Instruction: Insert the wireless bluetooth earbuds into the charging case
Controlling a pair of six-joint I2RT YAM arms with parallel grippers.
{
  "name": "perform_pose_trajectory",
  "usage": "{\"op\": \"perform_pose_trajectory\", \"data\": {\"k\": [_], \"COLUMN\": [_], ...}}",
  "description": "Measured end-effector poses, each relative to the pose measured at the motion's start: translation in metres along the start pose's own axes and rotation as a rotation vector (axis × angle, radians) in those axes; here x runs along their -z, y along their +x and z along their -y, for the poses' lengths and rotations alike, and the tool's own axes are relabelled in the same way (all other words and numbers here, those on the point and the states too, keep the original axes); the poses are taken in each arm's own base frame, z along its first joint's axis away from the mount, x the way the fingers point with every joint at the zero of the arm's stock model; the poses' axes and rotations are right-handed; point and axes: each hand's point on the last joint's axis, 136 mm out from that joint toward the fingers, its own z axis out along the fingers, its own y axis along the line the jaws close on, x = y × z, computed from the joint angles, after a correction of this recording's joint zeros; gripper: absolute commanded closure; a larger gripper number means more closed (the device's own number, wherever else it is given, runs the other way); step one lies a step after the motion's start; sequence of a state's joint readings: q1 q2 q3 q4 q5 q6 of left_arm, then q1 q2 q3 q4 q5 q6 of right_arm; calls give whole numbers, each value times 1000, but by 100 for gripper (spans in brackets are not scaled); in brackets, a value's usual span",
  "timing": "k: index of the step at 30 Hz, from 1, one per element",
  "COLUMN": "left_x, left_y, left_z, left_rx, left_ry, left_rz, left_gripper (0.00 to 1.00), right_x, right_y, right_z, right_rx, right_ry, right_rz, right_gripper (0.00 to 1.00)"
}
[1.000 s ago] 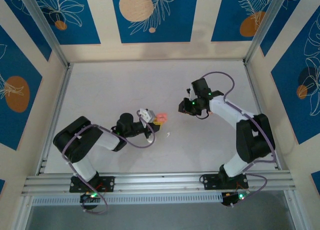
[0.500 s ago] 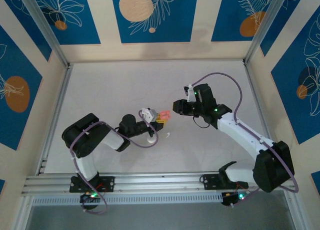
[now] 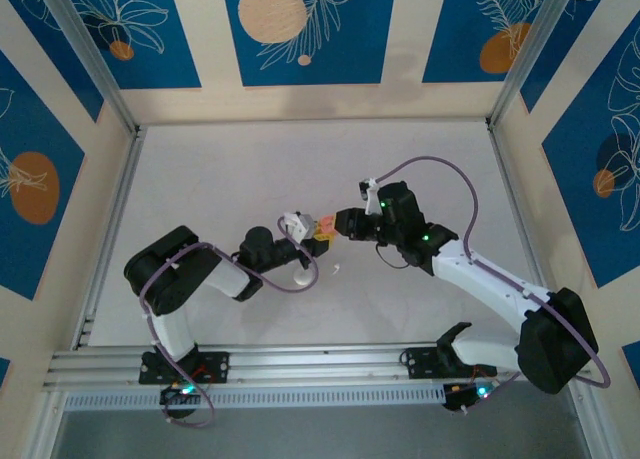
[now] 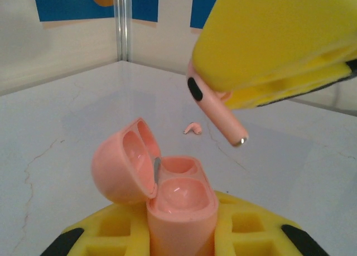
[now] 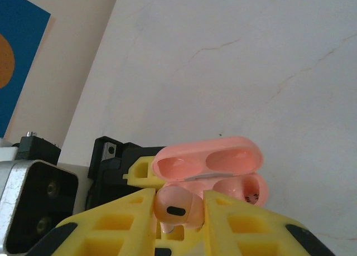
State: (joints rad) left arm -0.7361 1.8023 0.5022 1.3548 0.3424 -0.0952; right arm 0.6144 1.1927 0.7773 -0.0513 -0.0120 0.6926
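Note:
The pink charging case point(image 4: 179, 208) stands upright with its lid point(image 4: 119, 168) swung open, and my left gripper point(image 4: 181, 229) is shut on its body. Both sockets look bare. My right gripper point(image 5: 178, 218) is shut on a pale pink earbud point(image 5: 174, 207), whose stem point(image 4: 223, 116) hangs just above and to the right of the case mouth. In the top view the two grippers meet at mid-table: left gripper point(image 3: 315, 238), right gripper point(image 3: 337, 224), case point(image 3: 325, 226) between them. A second pale earbud point(image 4: 192, 129) lies loose on the table beyond the case.
A tiny pale piece point(image 3: 338, 270) lies on the white table point(image 3: 230, 179) just near of the grippers. A small white round thing point(image 3: 301, 276) sits beside the left wrist. Aluminium rails point(image 3: 110, 209) and patterned walls enclose the table.
My right arm has stretched leftward, carrying the earbud from mid-right of the table up to the case. The left gripper with the case has barely shifted.

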Motion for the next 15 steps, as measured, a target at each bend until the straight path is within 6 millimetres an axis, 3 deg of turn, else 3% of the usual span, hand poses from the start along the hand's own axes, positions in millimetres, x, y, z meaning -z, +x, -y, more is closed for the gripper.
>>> {"op": "perform_pose_trajectory", "data": {"k": [15], "left_x": [0], "left_y": [-1], "left_z": [0], "left_rx": [-1], "left_ry": [-2], "left_rz": [3], "left_gripper": [86], "right_x": [-10], "right_y": [-1], "right_z": [-6], "right_rx": [5], "right_ry": [-6], "right_rz": [23], "right_gripper": [73]}}
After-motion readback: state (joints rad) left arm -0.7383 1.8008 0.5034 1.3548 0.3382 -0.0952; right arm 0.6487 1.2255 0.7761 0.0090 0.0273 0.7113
